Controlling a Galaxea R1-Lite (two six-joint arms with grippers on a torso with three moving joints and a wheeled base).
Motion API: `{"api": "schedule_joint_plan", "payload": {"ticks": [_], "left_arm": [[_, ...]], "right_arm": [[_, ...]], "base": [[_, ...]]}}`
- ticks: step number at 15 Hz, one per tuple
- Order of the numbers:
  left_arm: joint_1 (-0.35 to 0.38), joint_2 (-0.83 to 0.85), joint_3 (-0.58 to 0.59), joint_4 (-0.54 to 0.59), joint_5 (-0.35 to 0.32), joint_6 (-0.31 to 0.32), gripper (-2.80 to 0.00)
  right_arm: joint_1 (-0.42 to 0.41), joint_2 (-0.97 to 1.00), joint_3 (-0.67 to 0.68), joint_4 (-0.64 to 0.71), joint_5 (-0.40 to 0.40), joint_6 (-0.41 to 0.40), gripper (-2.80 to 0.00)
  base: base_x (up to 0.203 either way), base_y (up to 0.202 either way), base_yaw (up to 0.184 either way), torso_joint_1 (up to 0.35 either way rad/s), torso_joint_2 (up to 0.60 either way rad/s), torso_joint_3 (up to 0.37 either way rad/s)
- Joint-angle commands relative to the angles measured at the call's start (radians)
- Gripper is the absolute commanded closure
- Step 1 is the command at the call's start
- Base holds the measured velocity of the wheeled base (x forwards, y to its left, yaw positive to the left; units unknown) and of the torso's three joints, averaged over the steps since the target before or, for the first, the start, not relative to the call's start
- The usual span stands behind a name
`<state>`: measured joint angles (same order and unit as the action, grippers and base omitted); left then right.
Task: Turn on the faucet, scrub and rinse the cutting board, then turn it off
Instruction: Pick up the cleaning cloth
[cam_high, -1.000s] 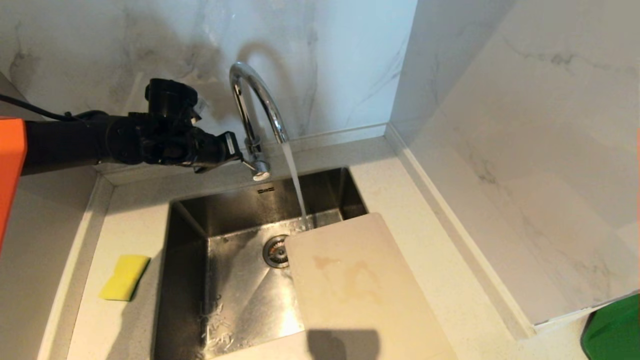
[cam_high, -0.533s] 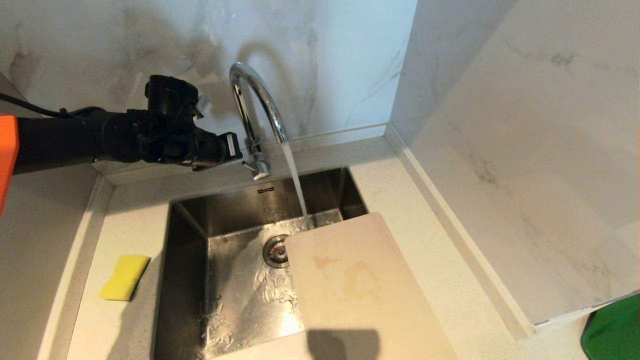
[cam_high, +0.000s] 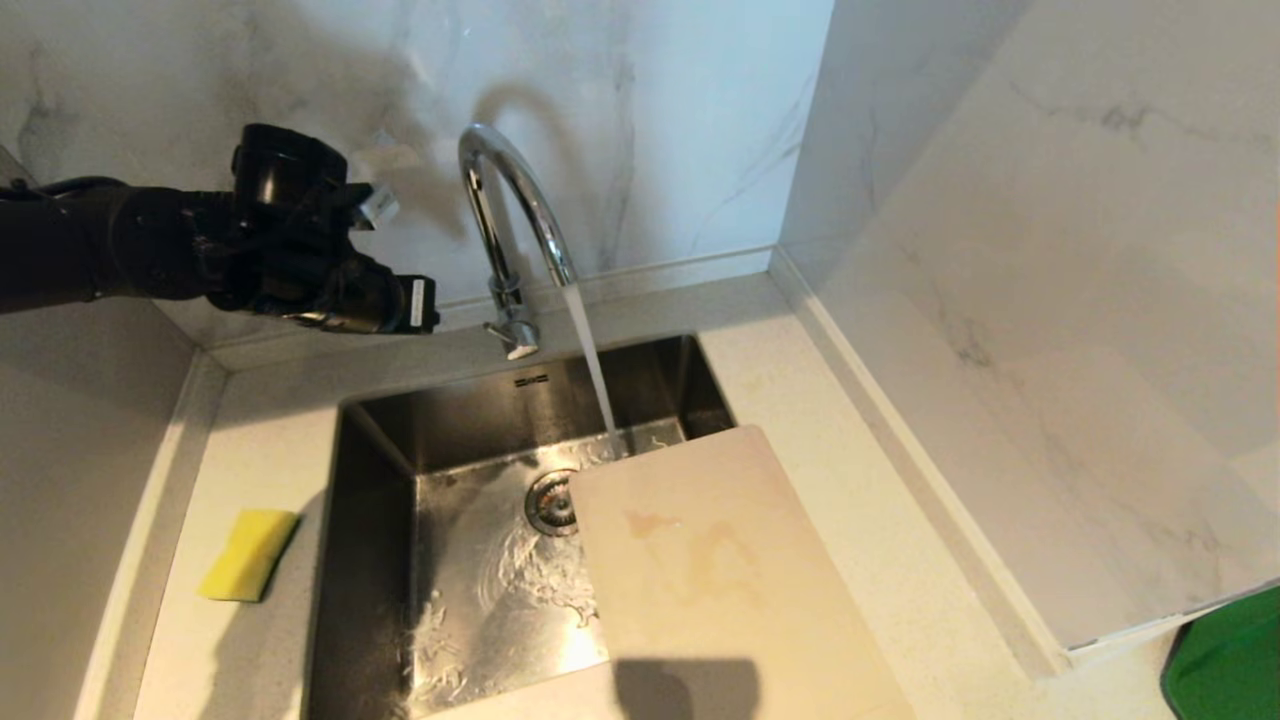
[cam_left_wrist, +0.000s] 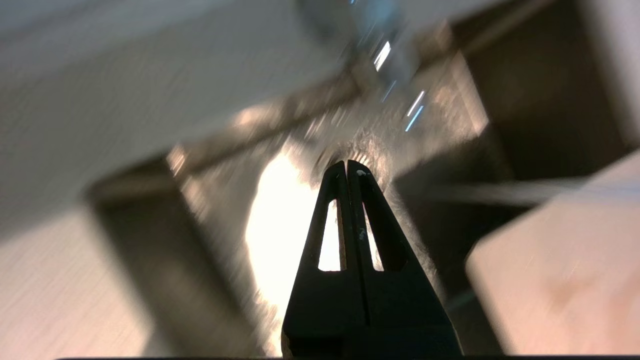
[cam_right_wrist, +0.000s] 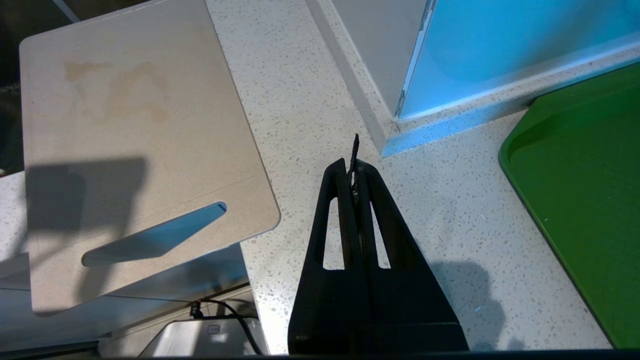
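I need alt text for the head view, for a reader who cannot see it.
Water runs from the faucet into the sink, just past the stained cutting board lying over its right side. The shut left gripper is beside the faucet; a yellow sponge lies left.

Left gripper raised at arm's end, fingers pressed together, nothing between them. Right gripper parked above the worktop, fingers likewise closed and empty.

One faucet, one sink, one drain, one cutting board and one sponge on one worktop. One green tray. Two tools: left, right.
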<state>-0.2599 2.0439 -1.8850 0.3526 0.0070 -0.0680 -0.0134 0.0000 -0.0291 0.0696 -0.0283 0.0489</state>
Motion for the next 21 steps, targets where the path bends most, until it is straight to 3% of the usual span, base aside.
{"api": "schedule_joint_plan", "payload": {"ticks": [1, 6, 9, 14, 18, 19, 21], "left_arm": [[0.034, -0.101, 0.051, 0.131, 0.0, 0.036, 0.0], [0.088, -0.254, 0.287, 0.232, 0.002, 0.076, 0.0], [0.178, -0.308, 0.408, 0.285, 0.003, 0.16, 0.0], [0.321, -0.271, 0.493, 0.261, -0.001, 0.25, 0.0], [0.388, -0.224, 0.552, 0.254, -0.018, 0.283, 0.0], [0.402, -0.21, 0.56, 0.249, -0.019, 0.283, -2.8], [0.434, -0.183, 0.56, 0.241, -0.021, 0.284, -2.8]], "right_arm": [[0.0, 0.0, 0.0, 0.001, 0.001, -0.001, 0.0], [0.0, 0.0, 0.0, 0.0, -0.001, -0.001, 0.0], [0.0, 0.0, 0.0, 0.0, 0.001, 0.0, 0.0], [0.0, 0.0, 0.0, 0.001, -0.001, -0.001, 0.0], [0.0, 0.0, -0.002, 0.0, -0.001, 0.0, 0.0], [0.0, 0.0, 0.0, 0.001, -0.001, 0.0, 0.0], [0.0, 0.0, 0.0, 0.001, 0.001, 0.0, 0.0]], "base": [[0.0, 0.0, 0.0, 0.0, 0.0, 0.0], [0.0, 0.0, 0.0, 0.0, 0.0, 0.0], [0.0, 0.0, 0.0, 0.0, 0.0, 0.0], [0.0, 0.0, 0.0, 0.0, 0.0, 0.0], [0.0, 0.0, 0.0, 0.0, 0.0, 0.0], [0.0, 0.0, 0.0, 0.0, 0.0, 0.0], [0.0, 0.0, 0.0, 0.0, 0.0, 0.0]]}}
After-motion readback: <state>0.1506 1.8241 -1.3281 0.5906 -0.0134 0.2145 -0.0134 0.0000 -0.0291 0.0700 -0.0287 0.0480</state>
